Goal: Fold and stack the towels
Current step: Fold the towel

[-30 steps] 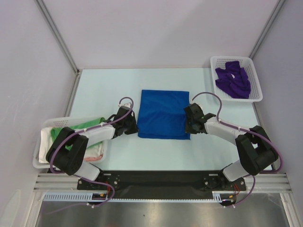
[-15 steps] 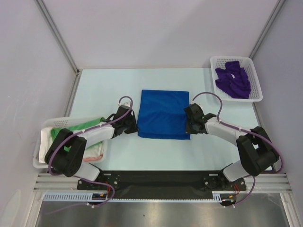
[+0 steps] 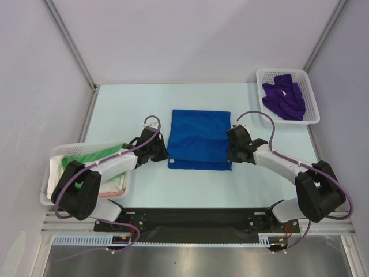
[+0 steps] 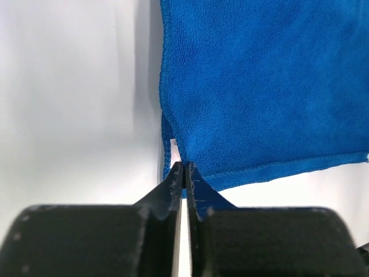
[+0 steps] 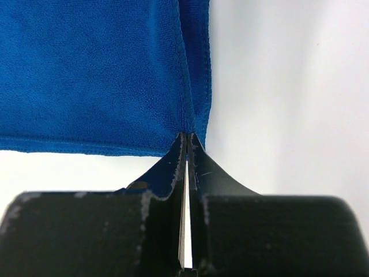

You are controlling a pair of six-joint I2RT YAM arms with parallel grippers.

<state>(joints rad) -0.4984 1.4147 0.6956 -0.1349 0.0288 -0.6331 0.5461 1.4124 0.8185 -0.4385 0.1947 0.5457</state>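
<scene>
The royal blue towel (image 3: 199, 139) lies folded and flat at the centre of the pale surface (image 3: 242, 184), its near edge doubled so that a lower layer shows just beneath the upper one. The left claw (image 3: 159, 153) sits at the towel's near left corner; in the left wrist view its jaws are pinched together on the corner of the blue cloth (image 4: 242, 86), with hemmed edges running away to the right and upward. The right claw (image 3: 233, 151) sits at the near right corner; in the right wrist view its jaws are likewise clenched on the corner of the cloth (image 5: 92, 75), two hemmed layers visible along the right side. Both arms reach inward from either side, low over the surface. A white mesh basket (image 3: 48, 196) at the near left holds a green towel (image 3: 86, 157) on top of white and pinkish towels (image 3: 112, 186). A second white mesh basket (image 3: 314, 109) at the far right corner holds a crumpled purple towel (image 3: 283, 97), well apart from the blue one.
</scene>
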